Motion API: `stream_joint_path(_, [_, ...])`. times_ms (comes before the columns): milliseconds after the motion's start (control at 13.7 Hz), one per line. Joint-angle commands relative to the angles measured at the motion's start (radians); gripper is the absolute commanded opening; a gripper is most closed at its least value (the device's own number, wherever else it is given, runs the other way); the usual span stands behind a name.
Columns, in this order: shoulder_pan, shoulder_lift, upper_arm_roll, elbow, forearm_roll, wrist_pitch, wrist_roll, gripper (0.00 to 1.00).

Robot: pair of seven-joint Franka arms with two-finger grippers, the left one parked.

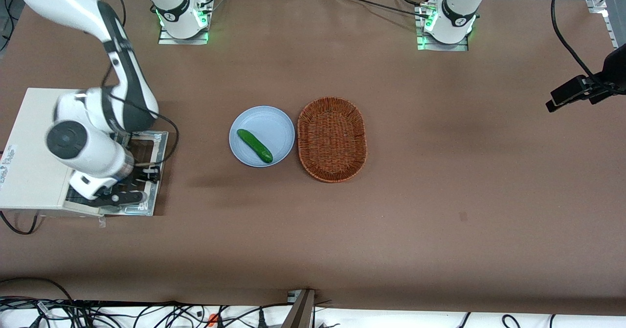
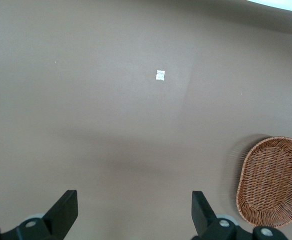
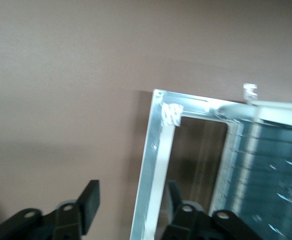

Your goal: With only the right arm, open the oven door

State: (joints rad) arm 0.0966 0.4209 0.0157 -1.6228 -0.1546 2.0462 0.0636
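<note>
The oven door (image 1: 149, 171) already lies folded down, nearly flat over the brown table (image 1: 440, 196), hinged out from the front of the white toaster oven (image 1: 29, 147) that sits at the working arm's end. The right arm (image 1: 93, 142) bends down over it, its wrist hanging right above the lowered panel, so most of the glass is covered in the front view. From the wrist camera the door's metal inner frame (image 3: 158, 165) shows with the window inside it and the wire rack (image 3: 266, 170) of the open cavity alongside. The gripper (image 3: 130, 205) hovers at the door's outer edge with its fingers (image 3: 88, 202) spread apart, one finger outside the frame and the other over the glass; whether they touch the door I cannot tell, and they do not appear to pinch anything. I'd judge the opening itself to be essentially done, and the step in hand to be the release. What comes next seems to call for lifting the gripper straight up and away without catching the frame or handle, so the door rests open. Well apart, mid-table, a cucumber (image 1: 255, 145) lies on a pale blue plate (image 1: 274, 120) beside a wicker basket (image 1: 332, 139).
</note>
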Motion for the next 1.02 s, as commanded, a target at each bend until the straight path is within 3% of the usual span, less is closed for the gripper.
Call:
stream_joint_path(0, [-0.008, -0.123, -0.005, 0.02, 0.102, -0.087, -0.013, 1.0])
stream_joint_path(146, [-0.023, -0.169, -0.014, 0.091, 0.177, -0.255, -0.011, 1.0])
stream_joint_path(365, [-0.034, -0.322, -0.019, 0.063, 0.184, -0.398, 0.027, 1.0])
stream_joint_path(583, [-0.066, -0.494, -0.02, -0.066, 0.184, -0.432, 0.079, 1.0])
stream_joint_path(948, [-0.078, -0.491, -0.022, -0.054, 0.181, -0.445, 0.078, 1.0])
